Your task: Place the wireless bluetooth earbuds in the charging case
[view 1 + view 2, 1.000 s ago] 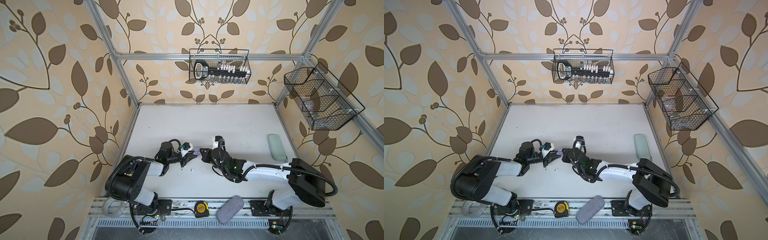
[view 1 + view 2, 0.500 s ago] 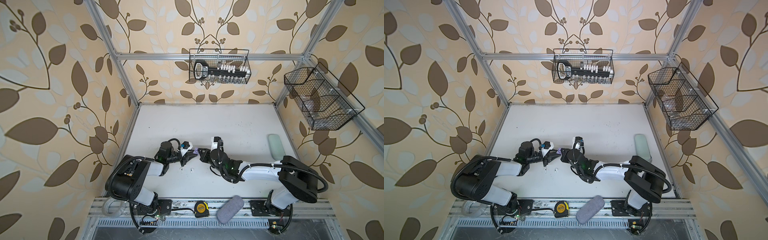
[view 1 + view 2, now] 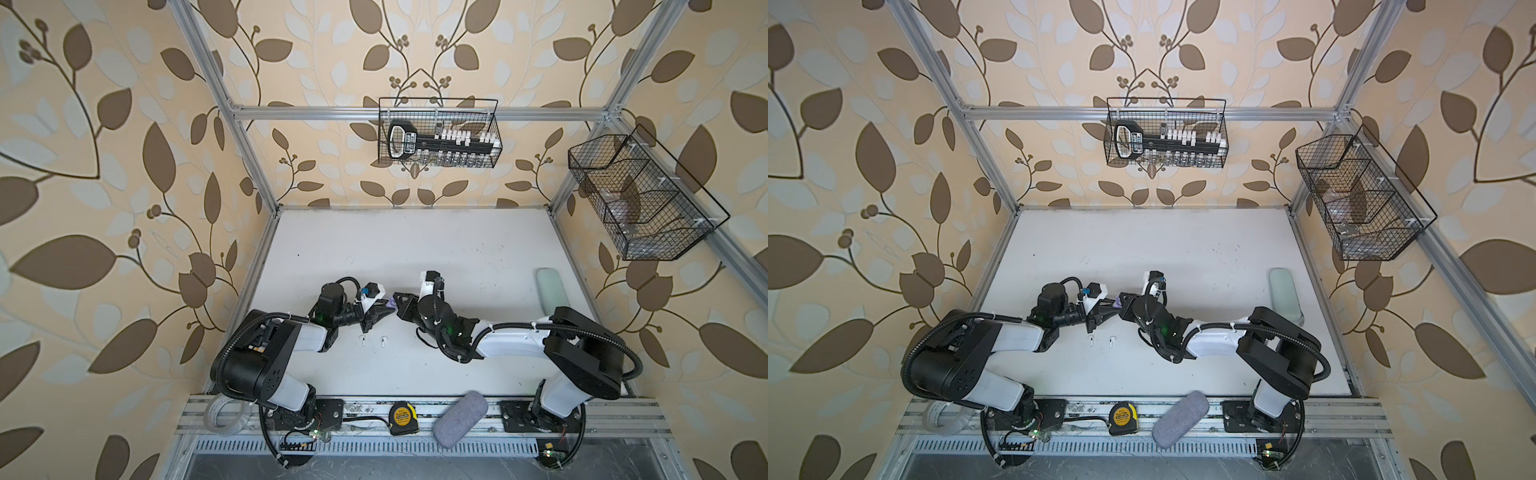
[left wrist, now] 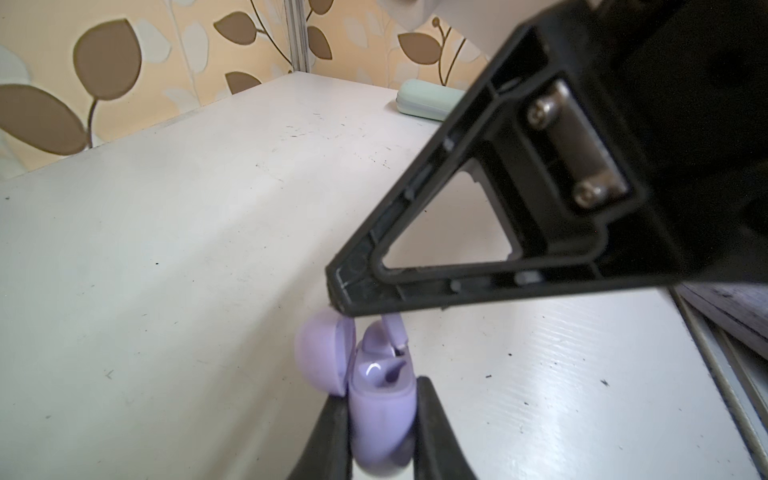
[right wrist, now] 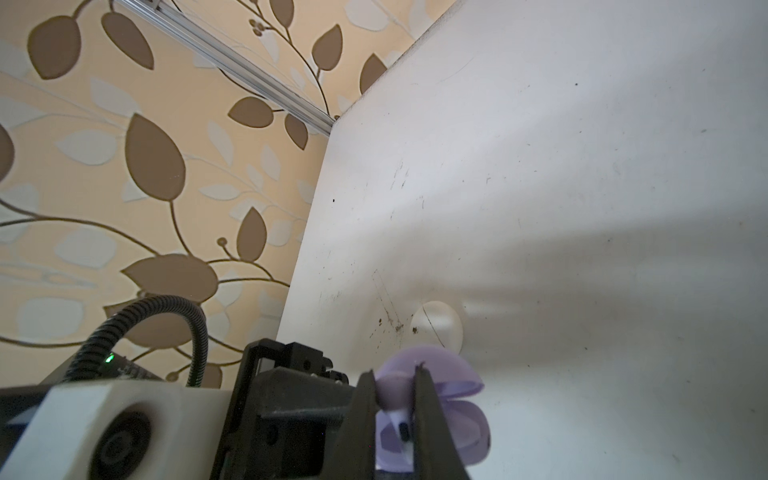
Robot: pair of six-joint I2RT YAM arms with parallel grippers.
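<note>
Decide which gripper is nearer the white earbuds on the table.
Left. The left gripper sits just behind the white earbuds; the right gripper is further off, rightward.

The right arm (image 3: 511, 338) has folded in. Its elbow (image 3: 582, 357) has swung from far out behind the right gripper (image 3: 398, 303) to a spot nearer it and farther from the front rail. The right gripper, with its earbud (image 4: 395, 334), has edged slightly closer to the left gripper (image 3: 384, 313) and its case (image 4: 382, 407), narrowing the gap between them.
</note>
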